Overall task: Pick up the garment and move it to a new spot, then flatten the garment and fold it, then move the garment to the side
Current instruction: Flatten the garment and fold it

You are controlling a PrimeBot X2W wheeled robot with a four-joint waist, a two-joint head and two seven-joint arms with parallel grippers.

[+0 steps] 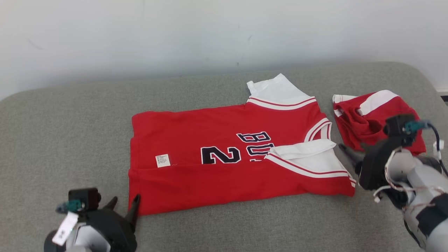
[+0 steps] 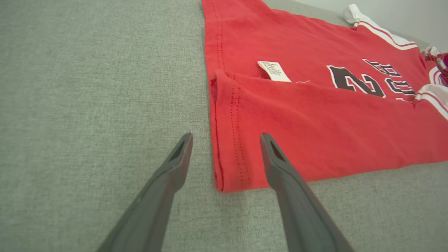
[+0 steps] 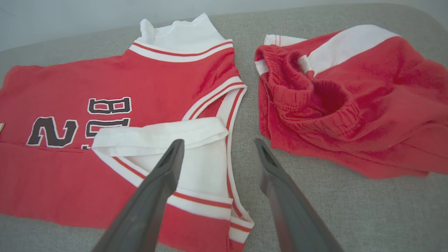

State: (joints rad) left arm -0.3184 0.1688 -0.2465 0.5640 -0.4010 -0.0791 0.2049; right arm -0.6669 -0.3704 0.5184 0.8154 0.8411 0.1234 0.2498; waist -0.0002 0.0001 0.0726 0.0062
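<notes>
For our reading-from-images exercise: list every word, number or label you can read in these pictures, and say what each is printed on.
"2": large dark digit on the red jersey.
"BU": dark letters beside it, remainder covered by the white sleeve.
Care label on the jersey: too small to read.
White tag at lower left: unreadable.

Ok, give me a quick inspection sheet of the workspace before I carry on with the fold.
Surface: grey woven cushion, rounded far corners.
Job's things: red jersey lies flat, its near long edge folded over towards the lettering; white label showing.
Clutter: crumpled red shorts beside the jersey's neck end, apart from it.
Grippers: left gripper open, fingers either side of the jersey's near hem corner; right gripper open by the folded white shoulder strap; neither holds cloth.
Cables: black cable and white wires loop at the right wrist, off the clothes.
Surroundings: pale wall behind.
</notes>
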